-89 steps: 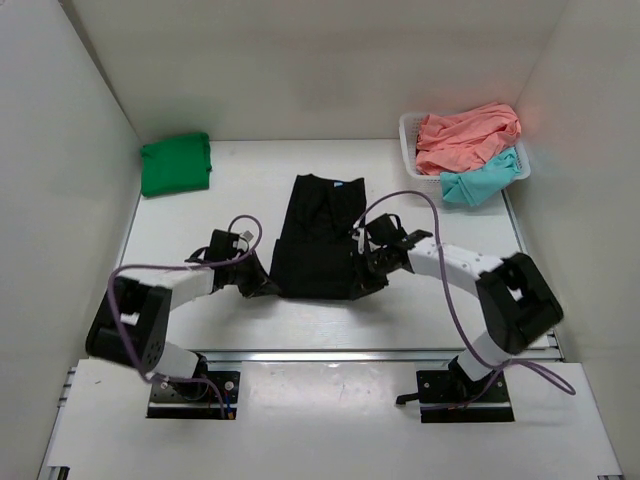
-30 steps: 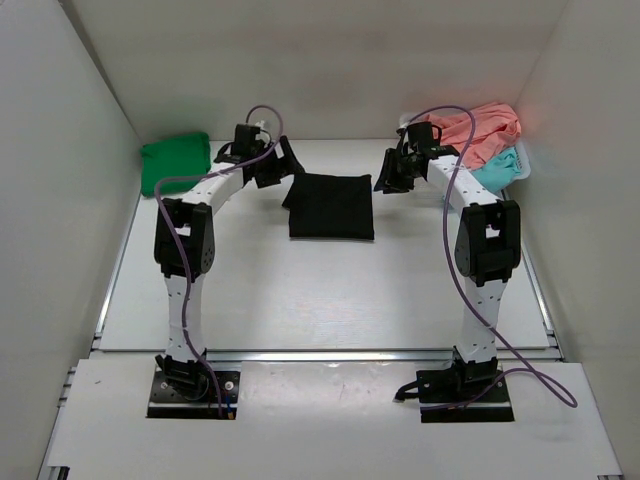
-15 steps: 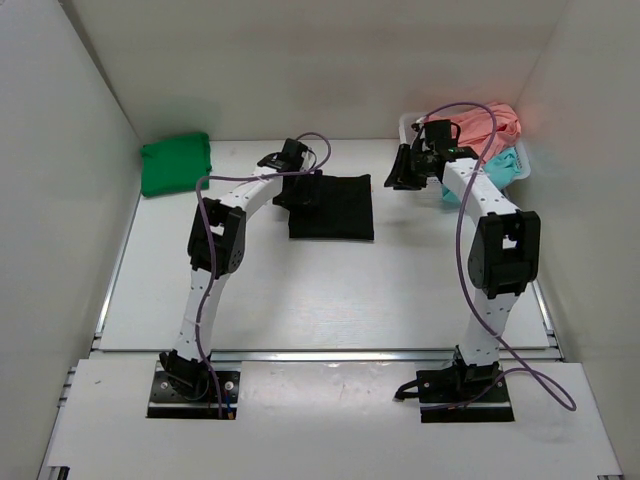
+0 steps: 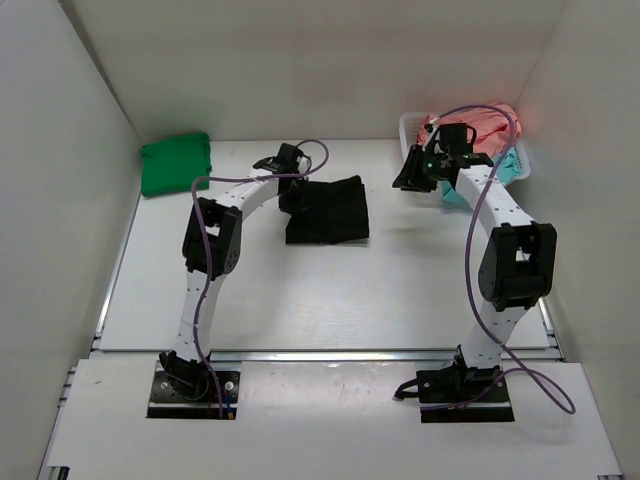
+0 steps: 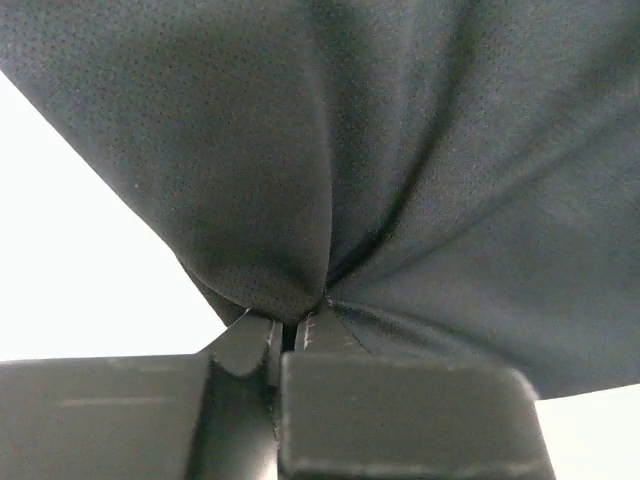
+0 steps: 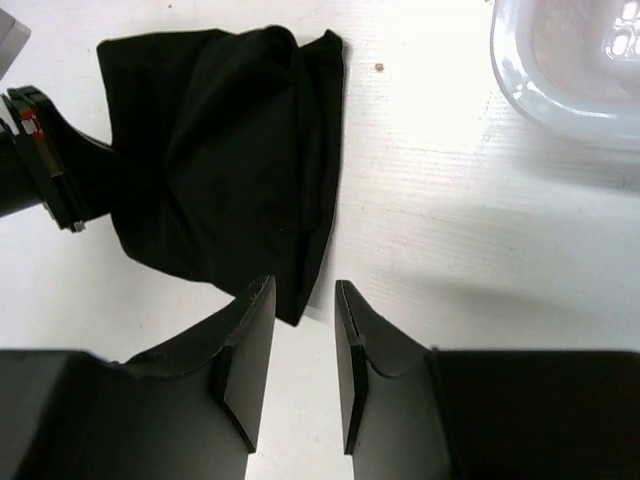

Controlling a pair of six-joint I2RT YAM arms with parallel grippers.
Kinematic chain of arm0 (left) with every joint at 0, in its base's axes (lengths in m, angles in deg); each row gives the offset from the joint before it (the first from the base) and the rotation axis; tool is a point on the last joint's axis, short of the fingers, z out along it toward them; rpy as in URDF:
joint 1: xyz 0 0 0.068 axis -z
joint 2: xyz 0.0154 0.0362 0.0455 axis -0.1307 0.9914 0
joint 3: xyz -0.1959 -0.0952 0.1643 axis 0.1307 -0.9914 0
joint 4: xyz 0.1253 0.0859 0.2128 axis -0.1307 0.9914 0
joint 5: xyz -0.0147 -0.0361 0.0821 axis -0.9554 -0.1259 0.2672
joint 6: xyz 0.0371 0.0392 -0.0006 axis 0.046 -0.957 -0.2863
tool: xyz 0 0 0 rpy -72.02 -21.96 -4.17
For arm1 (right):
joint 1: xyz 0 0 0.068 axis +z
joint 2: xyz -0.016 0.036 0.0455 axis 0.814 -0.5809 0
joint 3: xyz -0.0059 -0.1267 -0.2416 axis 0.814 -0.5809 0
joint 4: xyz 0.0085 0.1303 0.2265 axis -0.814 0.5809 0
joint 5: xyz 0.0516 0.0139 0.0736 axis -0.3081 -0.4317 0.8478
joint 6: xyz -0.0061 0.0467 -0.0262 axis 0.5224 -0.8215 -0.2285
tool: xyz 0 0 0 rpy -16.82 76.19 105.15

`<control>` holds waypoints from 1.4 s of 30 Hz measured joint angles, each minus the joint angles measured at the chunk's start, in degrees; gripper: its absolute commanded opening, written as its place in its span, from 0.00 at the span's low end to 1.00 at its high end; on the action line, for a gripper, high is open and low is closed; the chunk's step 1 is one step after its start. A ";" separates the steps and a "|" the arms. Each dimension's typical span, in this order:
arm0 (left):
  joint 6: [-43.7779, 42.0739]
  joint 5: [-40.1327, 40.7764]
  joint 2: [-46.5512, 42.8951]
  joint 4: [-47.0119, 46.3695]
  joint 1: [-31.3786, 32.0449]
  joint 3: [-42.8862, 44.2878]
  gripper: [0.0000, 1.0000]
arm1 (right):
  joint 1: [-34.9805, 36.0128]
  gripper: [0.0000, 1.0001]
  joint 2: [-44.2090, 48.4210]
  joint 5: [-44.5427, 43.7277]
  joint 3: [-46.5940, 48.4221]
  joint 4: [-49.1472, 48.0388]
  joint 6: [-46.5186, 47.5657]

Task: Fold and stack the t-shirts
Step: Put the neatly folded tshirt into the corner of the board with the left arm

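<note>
The folded black t-shirt [image 4: 330, 210] is lying on the table [image 4: 300, 290] toward 12 o'clock, its 9 o'clock edge bunching where the left gripper [image 5: 295, 338] is clamping it. The right gripper [image 6: 303, 290], fingers apart, is hovering at its 2 o'clock by the white basket [image 6: 540, 90] carrying the coral-pink t-shirt [image 4: 480, 122]; the green t-shirt [image 4: 176, 164] is sitting at 10 o'clock.

Plain black t-shirt [image 4: 328, 210], fine mesh texture. Plain green t-shirt [image 4: 175, 163], 10 o'clock. Plain coral-pink t-shirt [image 4: 503, 122], teal t-shirt [image 4: 511, 162], 2 o'clock, inside white basket [image 4: 408, 126]. White table [image 4: 300, 290]. Black left pincer [image 5: 290, 345], black right pincer [image 6: 300, 340].
</note>
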 measured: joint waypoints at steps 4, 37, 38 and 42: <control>3.34 -6.45 -4.92 -5.60 -1.95 -9.79 0.00 | -0.96 0.28 2.54 0.83 -1.88 -0.28 -0.13; -12.26 10.97 -2.43 0.87 -23.71 21.09 0.00 | 5.14 0.22 17.00 2.71 -8.87 5.97 -3.06; -12.26 10.93 -2.43 0.68 -24.65 21.53 0.00 | 5.77 0.22 16.57 2.71 -8.59 6.51 -3.04; -12.11 10.19 -2.43 -0.44 -28.50 22.99 0.00 | 8.57 0.21 14.32 2.73 -7.17 8.83 -3.04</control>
